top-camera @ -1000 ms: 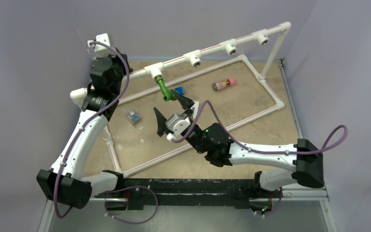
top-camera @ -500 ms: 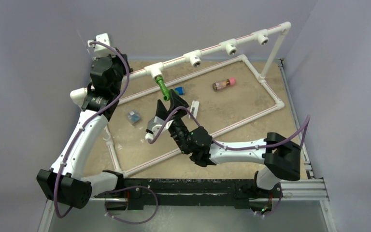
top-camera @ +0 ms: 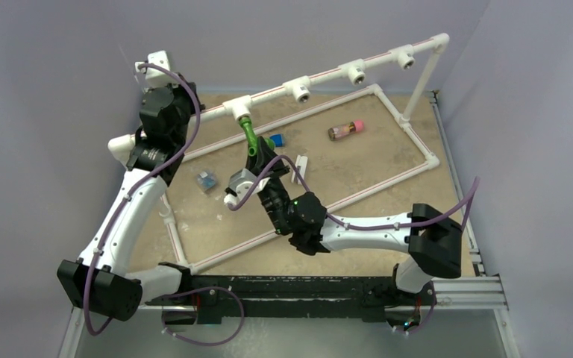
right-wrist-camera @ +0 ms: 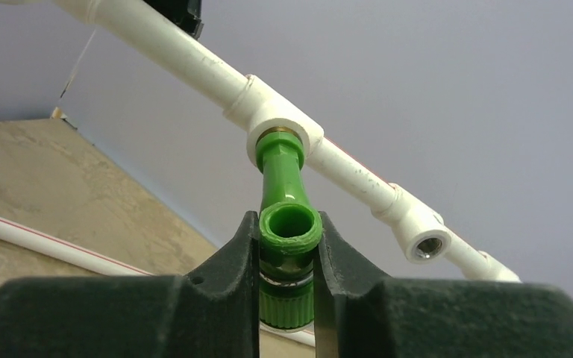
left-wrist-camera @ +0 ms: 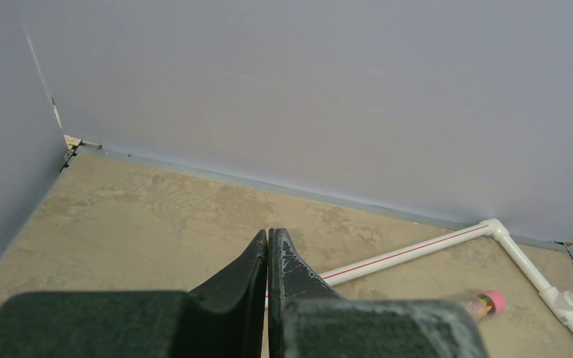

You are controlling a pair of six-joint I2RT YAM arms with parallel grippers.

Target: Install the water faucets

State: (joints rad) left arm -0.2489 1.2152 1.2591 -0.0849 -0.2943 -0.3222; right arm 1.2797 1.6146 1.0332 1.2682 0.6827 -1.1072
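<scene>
Small bright green plastic tap (right-wrist-camera: 282, 179): threaded stem seated in the white PVC tee fitting (right-wrist-camera: 268, 101). Right gripper (right-wrist-camera: 287, 218) clamps the spout end, probably to screw it home. Left gripper (left-wrist-camera: 268, 240) is closed, empty, and held away near the wall.

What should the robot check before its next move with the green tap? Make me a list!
1. Right fingers closed on the green tap: ok.
2. The tap's stem sits in the white pipe fitting: ok.
3. Tap screwed in all the way: cannot tell.
4. Left fingers shut, empty and away from the tap: ok.
5. Other fittings have taps too: not ok; three further along the pipe are empty.
</scene>
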